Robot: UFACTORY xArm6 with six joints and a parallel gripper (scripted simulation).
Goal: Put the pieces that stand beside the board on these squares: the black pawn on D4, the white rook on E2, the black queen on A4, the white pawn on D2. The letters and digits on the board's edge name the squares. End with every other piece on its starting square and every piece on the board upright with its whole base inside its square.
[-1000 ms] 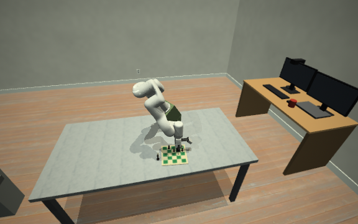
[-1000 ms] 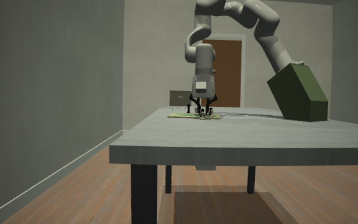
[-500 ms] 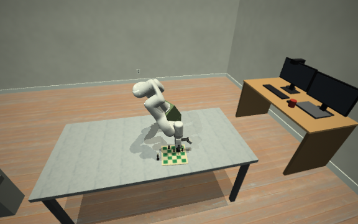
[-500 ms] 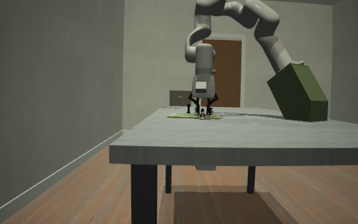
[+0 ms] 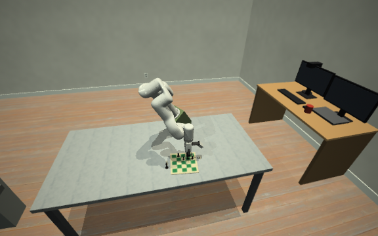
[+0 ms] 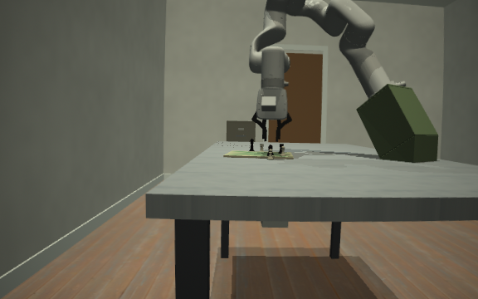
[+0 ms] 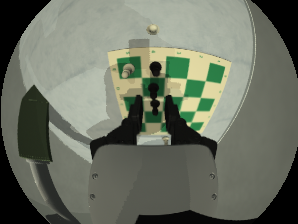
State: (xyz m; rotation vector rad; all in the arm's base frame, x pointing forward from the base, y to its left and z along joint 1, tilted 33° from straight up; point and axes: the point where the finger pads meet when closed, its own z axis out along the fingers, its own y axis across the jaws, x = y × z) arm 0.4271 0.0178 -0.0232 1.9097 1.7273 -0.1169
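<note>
The chessboard (image 5: pixel 184 167) lay on the grey table (image 5: pixel 110 164), near the front edge in the top view, and everything else is placed from it. The arm (image 5: pixel 166 111) leaned over from its dark green base block (image 6: pixel 397 124) behind the board and held the gripper (image 6: pixel 271 134) pointing straight down above the board's far edge. In the exterior view the fingertips hung clear above the pieces, touching none of them. The fingers stood partly apart with nothing between them; in the wrist view a black piece (image 7: pixel 154 104) stood upright on the board directly below the gap, and a second black piece (image 7: pixel 154 68) stood upright one row beyond it. Which squares they occupied could not be read, as the edge letters were too small. A pale piece (image 7: pixel 128 68) stood on a green square near the board's far left corner in that view. Off the board, a tall black piece (image 5: pixel 167 165) stood upright on the table just beside the left edge as the top view shows it, apart from the board. A small white piece (image 7: pixel 153 28) stood on the table beyond the board's far edge in the wrist view, also clear of it. The remaining squares toward the front edge of the board showed no pieces in the top view.
</note>
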